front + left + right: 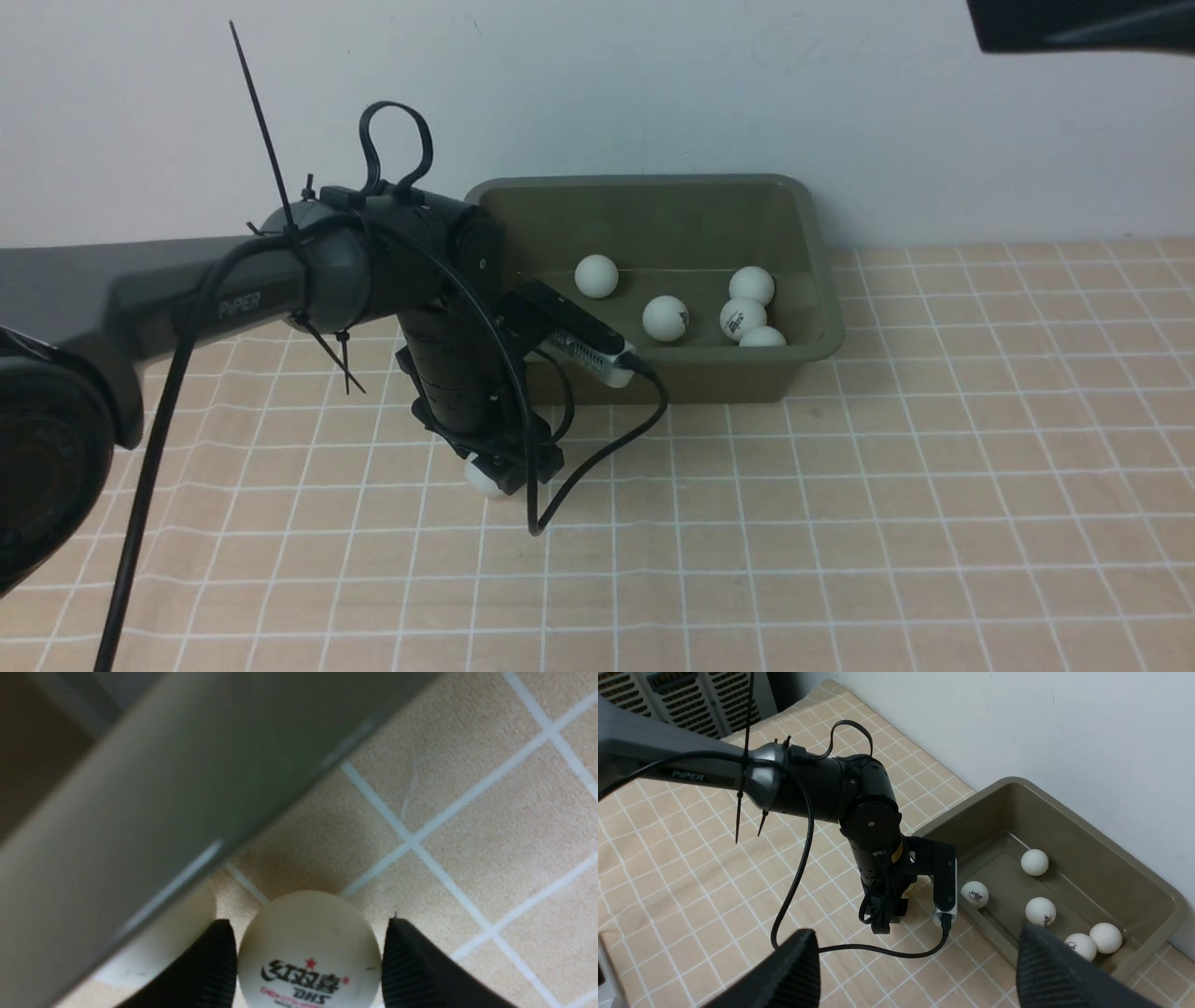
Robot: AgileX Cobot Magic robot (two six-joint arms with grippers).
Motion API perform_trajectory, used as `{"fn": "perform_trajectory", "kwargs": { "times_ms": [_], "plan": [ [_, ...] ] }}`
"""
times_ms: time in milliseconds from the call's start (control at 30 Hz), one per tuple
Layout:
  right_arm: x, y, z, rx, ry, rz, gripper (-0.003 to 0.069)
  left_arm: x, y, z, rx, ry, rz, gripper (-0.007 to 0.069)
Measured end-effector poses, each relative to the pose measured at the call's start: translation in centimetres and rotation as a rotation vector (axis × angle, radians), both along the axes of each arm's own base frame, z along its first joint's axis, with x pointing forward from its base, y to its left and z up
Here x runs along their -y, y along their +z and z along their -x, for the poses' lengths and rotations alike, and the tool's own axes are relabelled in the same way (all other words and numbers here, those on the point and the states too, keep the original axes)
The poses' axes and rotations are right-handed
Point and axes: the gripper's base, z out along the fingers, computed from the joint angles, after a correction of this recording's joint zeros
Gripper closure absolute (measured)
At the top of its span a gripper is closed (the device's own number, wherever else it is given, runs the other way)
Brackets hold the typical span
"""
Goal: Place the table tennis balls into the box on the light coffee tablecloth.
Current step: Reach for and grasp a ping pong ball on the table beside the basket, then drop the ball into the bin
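Note:
The olive-green box [644, 180] stands at the back of the light coffee tablecloth [934, 467] and holds several white table tennis balls [666, 318]. My left gripper [506, 478] is down on the cloth just in front of the box's left end. In the left wrist view its fingers [411, 970] press both sides of a printed ball [308, 947] resting on the cloth. A second ball [159, 947] lies beside it, half hidden by the box wall [187, 788]. My right gripper [915, 933] hangs high above, open and empty.
The left arm's black cable [597, 457] loops down onto the cloth in front of the box. A white wall runs right behind the box. A grey slatted unit [668, 695] stands past the cloth's far left corner.

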Motion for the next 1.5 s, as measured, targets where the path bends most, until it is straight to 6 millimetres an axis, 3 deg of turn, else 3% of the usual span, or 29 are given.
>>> {"fn": "perform_trajectory", "kwargs": {
  "times_ms": [333,467,633,867,1033,1167,1267,1400,1500],
  "plan": [
    [0.0,0.0,0.0,0.007,0.005,0.006,0.0147,0.1,1.0,0.4,-0.075,0.026,-0.001,0.0307],
    [0.0,0.0,0.0,0.008,0.006,0.007,0.0147,0.4,3.5,0.7,-0.056,0.004,0.061,0.0307],
    [0.0,0.0,0.0,0.009,0.007,0.008,0.0147,1.3,8.6,0.9,0.05,-0.09,0.188,0.0307],
    [0.0,0.0,0.0,0.01,0.008,0.009,0.0147,2.3,11.4,-0.8,0.273,-0.165,0.285,0.0307],
    [0.0,0.0,0.0,0.01,0.008,0.009,0.0147,1.3,12.0,-3.1,0.45,-0.122,0.313,0.0307],
    [0.0,0.0,0.0,0.01,0.008,0.008,0.0147,-0.3,10.8,-5.0,0.515,-0.097,0.291,0.0299],
    [0.0,0.0,0.0,0.01,0.008,0.008,0.0147,-1.5,9.5,-6.0,0.507,-0.069,0.273,0.0237],
    [0.0,0.0,0.0,0.01,0.009,0.008,0.0147,-2.5,9.7,-6.2,0.51,-0.051,0.267,0.0186],
    [0.0,0.0,0.0,0.01,0.009,0.008,0.0147,-3.3,11.2,-5.4,0.487,-0.056,0.262,0.019]
  ]
}}
